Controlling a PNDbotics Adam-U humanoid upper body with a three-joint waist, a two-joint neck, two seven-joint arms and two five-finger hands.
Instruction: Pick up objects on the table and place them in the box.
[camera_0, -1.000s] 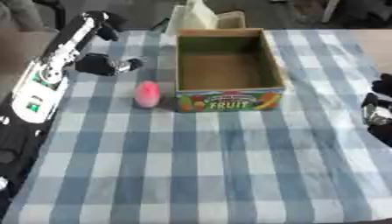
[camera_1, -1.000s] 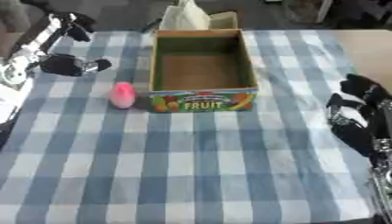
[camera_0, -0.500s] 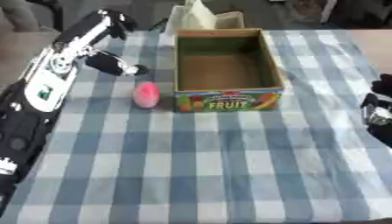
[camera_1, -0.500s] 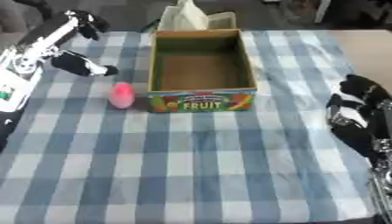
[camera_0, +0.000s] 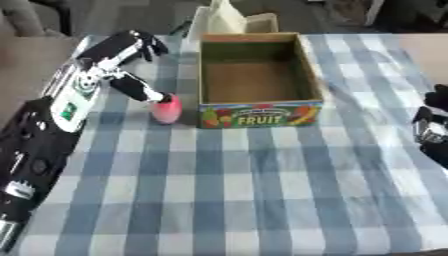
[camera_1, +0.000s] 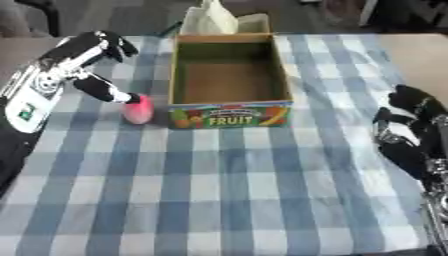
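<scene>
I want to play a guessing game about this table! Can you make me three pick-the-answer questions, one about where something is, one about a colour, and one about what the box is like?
1. Where is the pink thing?
A. inside the box
B. on the cloth just left of the box
C. in the right hand

2. What colours are the tablecloth checks?
A. blue and white
B. red and yellow
C. green and black

3. What is the box like right now?
A. shut with a lid
B. full of toys
C. open and empty

Answers: 1 B, the pink thing stands beside the box, with the left hand reaching its top. 2 A, the tablecloth is blue and white. 3 C, only the bare brown bottom shows.
</scene>
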